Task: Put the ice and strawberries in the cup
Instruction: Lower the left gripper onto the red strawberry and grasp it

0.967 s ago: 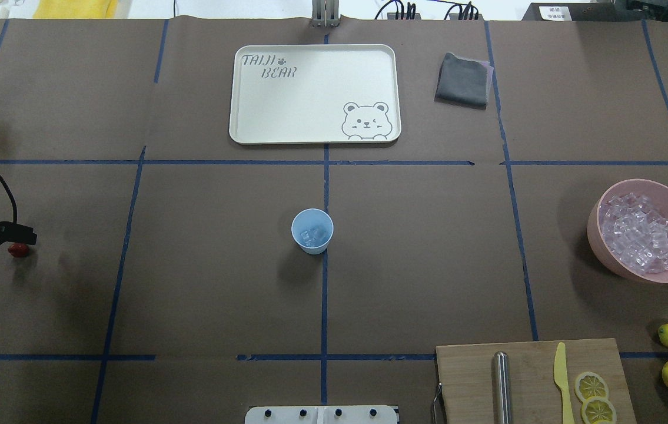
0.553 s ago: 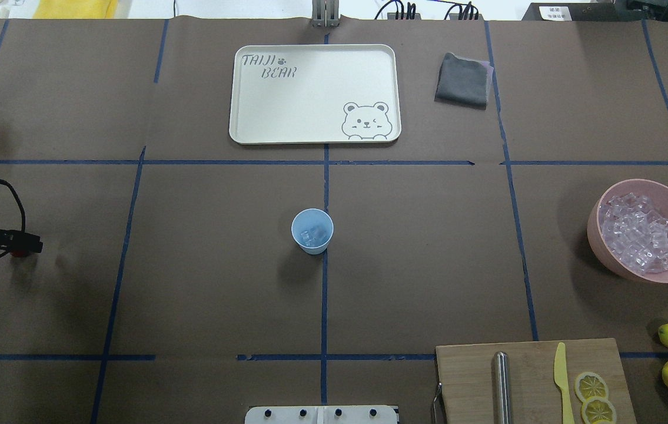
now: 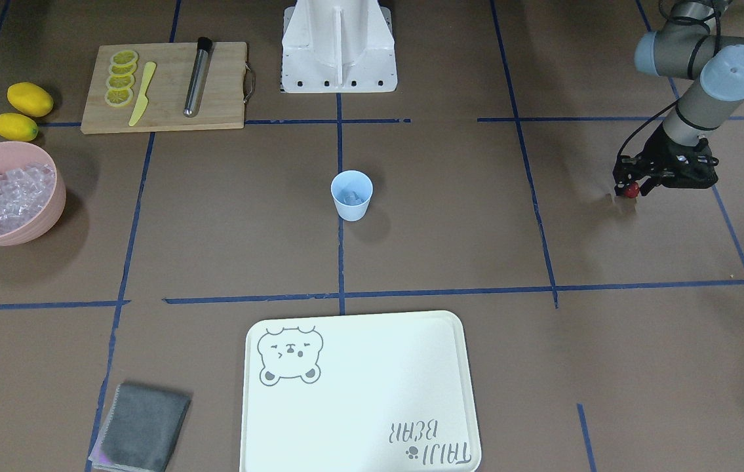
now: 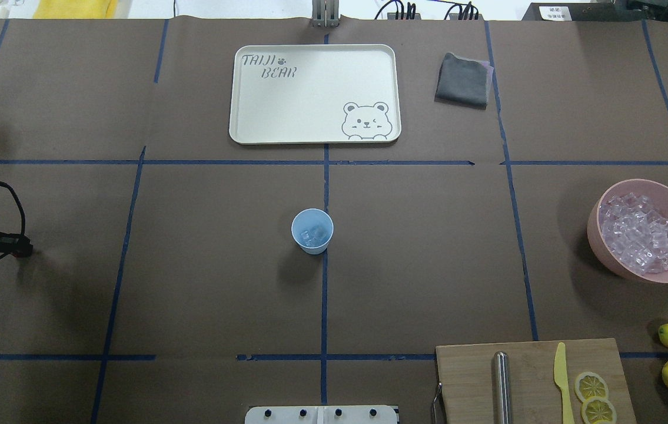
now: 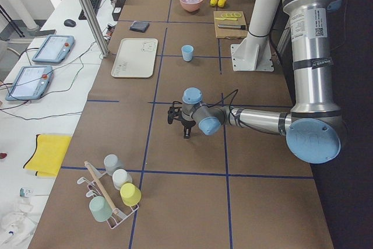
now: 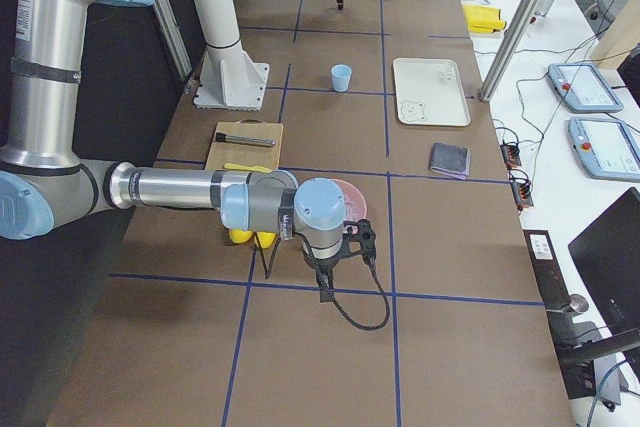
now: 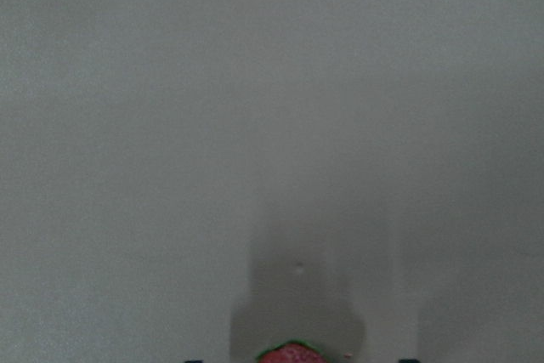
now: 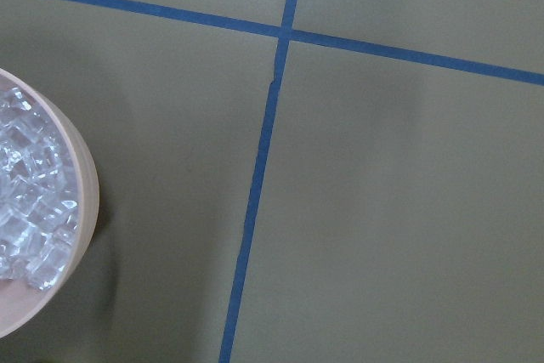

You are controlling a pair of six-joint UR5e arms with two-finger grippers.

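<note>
Exterior front-facing: found the left end effector (image 3: pixel 629 189) open around the strawberry (image 3: pixel 632 191), out toward the left end of the desk (image 4: pixel 428 265), well apart from the cup (image 4: pixel 312 231). Spotted a few cubes of ice (image 4: pixel 310 236) already in the cup; judged that half done. Remaining: grip the berry, carry it across, release over the rim. Cannot tell the right end effector's (image 6: pixel 322 287) state, seen only from the side by the pink bowl (image 4: pixel 594 232)
</note>
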